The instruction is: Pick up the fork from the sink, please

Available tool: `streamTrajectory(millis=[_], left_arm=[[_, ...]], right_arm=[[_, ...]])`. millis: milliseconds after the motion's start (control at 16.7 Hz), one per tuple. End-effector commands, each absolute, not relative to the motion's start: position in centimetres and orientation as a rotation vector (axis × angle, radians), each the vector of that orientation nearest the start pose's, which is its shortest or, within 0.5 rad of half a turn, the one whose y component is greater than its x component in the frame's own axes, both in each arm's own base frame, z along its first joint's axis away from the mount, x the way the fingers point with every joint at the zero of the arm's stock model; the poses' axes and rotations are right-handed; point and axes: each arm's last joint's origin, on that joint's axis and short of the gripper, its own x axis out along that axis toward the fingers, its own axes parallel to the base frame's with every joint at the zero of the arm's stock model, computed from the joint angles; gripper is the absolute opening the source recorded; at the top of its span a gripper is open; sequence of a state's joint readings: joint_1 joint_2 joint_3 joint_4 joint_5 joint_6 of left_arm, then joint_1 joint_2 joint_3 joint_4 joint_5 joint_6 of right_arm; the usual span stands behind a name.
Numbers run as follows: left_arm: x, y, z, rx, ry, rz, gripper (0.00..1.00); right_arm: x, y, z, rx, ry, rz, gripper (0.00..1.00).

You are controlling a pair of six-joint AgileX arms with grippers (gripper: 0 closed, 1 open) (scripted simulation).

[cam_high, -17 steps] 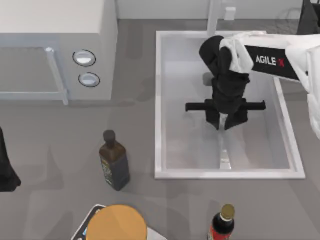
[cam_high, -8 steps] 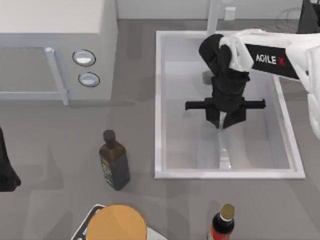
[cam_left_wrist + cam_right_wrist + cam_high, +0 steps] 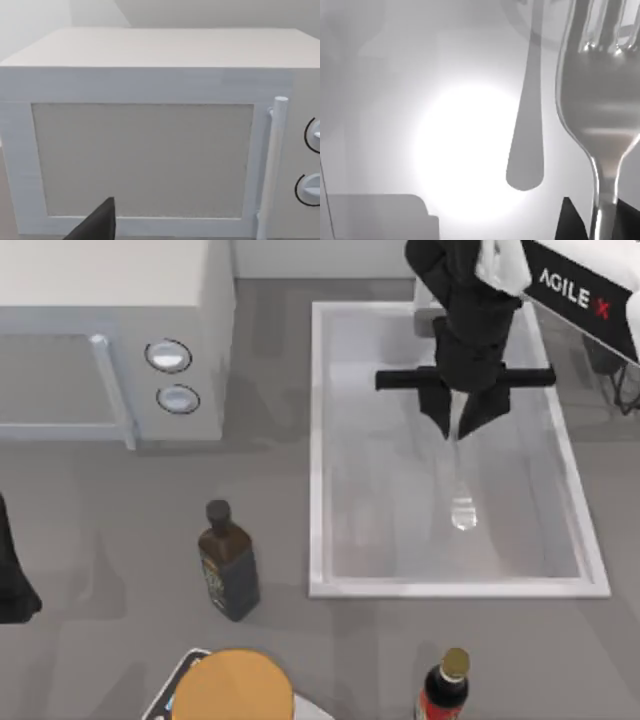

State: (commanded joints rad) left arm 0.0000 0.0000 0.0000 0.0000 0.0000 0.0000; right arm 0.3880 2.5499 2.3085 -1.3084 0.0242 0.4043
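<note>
Right tool (image 3: 460, 430): over large rectangular white-grey sink (image 3: 318, 440), toward its 12 o'clock rim, pinching slim silver-grey metal fork (image 3: 461, 480) by the handle; fork hangs clear of basin walls. Left tool (image 3: 12, 580): parked at surface's 9 o'clock edge; finger state cannot tell.

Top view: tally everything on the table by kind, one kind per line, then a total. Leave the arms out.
Bottles: 2, a dark bottle and a red-labelled bottle
Fork: 1, the fork
Sink: 1, the sink
Microwave: 1, the microwave
Orange-topped thing at the near edge: 1
Total: 6
</note>
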Motion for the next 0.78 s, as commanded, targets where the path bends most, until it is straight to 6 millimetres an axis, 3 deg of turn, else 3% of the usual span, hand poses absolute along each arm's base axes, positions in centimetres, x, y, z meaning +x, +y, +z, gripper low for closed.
streamTrajectory(millis=[180, 540, 780], left_arm=[[10.6, -0.1, 16.0, 0.0, 0.0, 0.0, 1.0], [10.6, -0.1, 16.0, 0.0, 0.0, 0.0, 1.0], [10.6, -0.1, 16.0, 0.0, 0.0, 0.0, 1.0]], right_arm=[[45.6, 19.2, 18.1, 0.002, 1.53, -0.003, 0.0], [45.5, 18.8, 18.6, 0.003, 1.526, -0.002, 0.0], [44.6, 14.3, 21.5, 0.004, 1.521, -0.002, 0.0]])
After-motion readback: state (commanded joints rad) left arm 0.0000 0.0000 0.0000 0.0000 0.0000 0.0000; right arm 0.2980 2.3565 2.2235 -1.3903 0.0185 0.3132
